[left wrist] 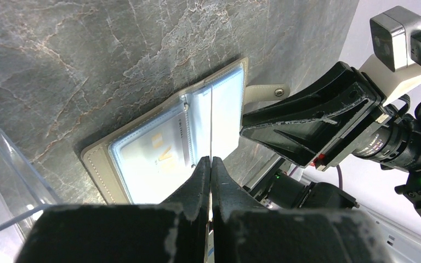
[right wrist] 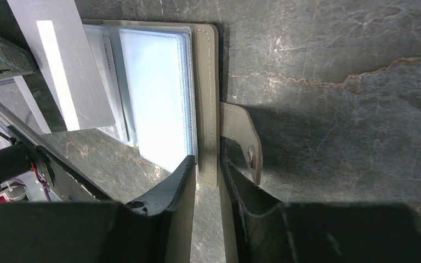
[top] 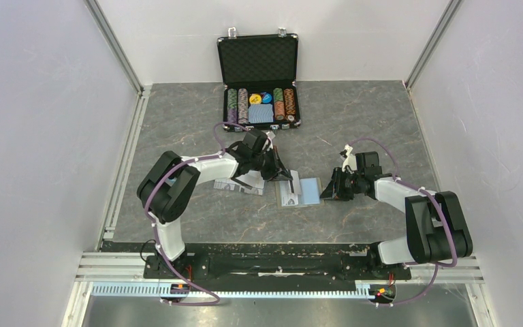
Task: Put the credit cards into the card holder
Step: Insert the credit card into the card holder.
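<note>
jaws of the left gripper (left wrist: 210, 164) are pressed together on one credit card (right wrist: 71, 71), which sticks out from the fingertips on edge and shows in the left wrist view only as a thin bright line. this card hangs over the open card holder (right wrist: 208, 82), roughly in line with the fold between its two clear pockets. i cannot tell whether its far edge touches the holder. the holder lies open and flat on the grey table (right wrist: 334, 109), light blue lining up. a second card (left wrist: 161, 150), gold mark showing, sits inside the pocket on the left arm's side. the right gripper (right wrist: 208, 170) has its jaws narrow, astride the holder's right rim: one finger is over the lining, the other is outside beside the tab clasp (right wrist: 241, 131), and the taupe rim runs between them. both fingers sit close against that rim, but whether they squeeze it cannot be told. the two grippers face each other across the holder, near but apart.
</note>
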Tool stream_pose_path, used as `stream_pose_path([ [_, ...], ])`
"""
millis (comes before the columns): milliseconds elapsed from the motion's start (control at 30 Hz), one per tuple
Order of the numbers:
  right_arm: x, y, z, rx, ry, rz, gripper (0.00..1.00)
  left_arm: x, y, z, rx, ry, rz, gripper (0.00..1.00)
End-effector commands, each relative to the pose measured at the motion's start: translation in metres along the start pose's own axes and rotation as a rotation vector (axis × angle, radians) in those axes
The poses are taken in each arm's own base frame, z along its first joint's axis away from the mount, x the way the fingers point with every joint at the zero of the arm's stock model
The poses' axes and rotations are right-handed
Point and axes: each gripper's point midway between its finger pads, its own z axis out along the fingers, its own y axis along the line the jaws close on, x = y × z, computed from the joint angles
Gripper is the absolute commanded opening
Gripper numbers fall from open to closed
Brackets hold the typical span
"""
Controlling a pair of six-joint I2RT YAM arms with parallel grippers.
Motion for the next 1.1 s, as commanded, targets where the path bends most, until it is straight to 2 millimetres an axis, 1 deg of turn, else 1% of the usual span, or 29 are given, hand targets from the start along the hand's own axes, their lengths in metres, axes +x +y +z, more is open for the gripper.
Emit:
stream_pose_path([
  [0, 0.005, -0.003, 0.003, -0.006, 0.006, 0.004, 0.24, -0.005, -0.005, 0.009, 0.023, -0.019, -0.001, 0.02],
  [67, 0.005, -0.002, 0.003, -0.008, 0.007, 0.005, 0.25, -0.004, -0.001, 0.013, 0.014, -0.014, -0.003, 0.02],
  [333, 0.006, -0.002, 0.003, -0.011, 0.008, 0.007, 0.24, 0.001, 0.003, 0.022, 0.018, -0.004, -0.015, 0.02],
  [500, 0.008, -0.002, 0.003, -0.017, 0.008, 0.013, 0.24, 0.003, 0.000, 0.021, 0.052, -0.012, -0.045, 0.02],
  [600, 0.009, -0.001, 0.004, -0.021, 0.009, 0.014, 0.23, 0.006, 0.003, 0.020, 0.046, -0.012, -0.047, 0.02],
  [733, 0.011, -0.001, 0.004, -0.026, 0.013, 0.021, 0.23, 0.014, 0.008, 0.022, 0.032, 0.001, -0.052, 0.02],
  [900, 0.013, -0.001, 0.004, -0.029, 0.016, 0.024, 0.23, 0.021, 0.006, 0.025, 0.027, 0.015, -0.041, 0.02],
  [1067, 0.014, -0.001, 0.004, -0.029, 0.015, 0.026, 0.23, 0.031, 0.005, 0.022, -0.012, 0.030, -0.002, 0.02],
])
